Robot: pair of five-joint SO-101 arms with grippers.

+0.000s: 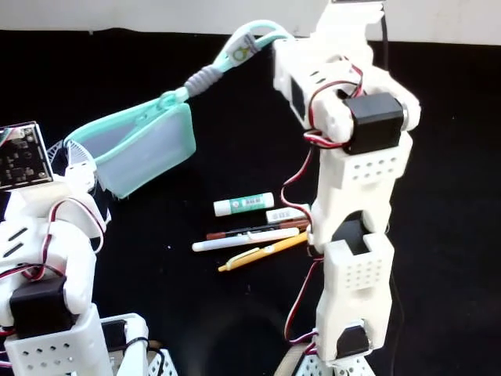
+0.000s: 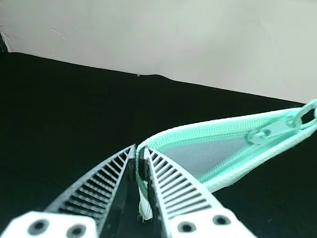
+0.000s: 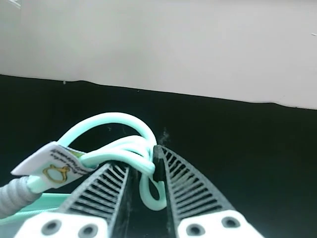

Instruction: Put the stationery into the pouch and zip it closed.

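Note:
A mint-green pouch (image 1: 145,145) hangs stretched above the black table between the two arms. My left gripper (image 2: 138,153) is shut on the pouch's end corner (image 2: 143,163), and the zip slider (image 2: 267,131) sits at the far end. My right gripper (image 3: 143,168) is shut on the pouch's mint cord loop (image 3: 124,144), seen in the high view as the strap (image 1: 243,47) running up to the arm. On the table below lie a glue stick (image 1: 243,204), an eraser (image 1: 283,214), a brown pen (image 1: 254,230), a white pen (image 1: 235,240) and a yellow pen (image 1: 262,252).
The right arm's white body (image 1: 356,235) stands just right of the stationery. The left arm's base (image 1: 47,305) fills the lower left. A pale wall (image 1: 156,14) runs behind the table's far edge.

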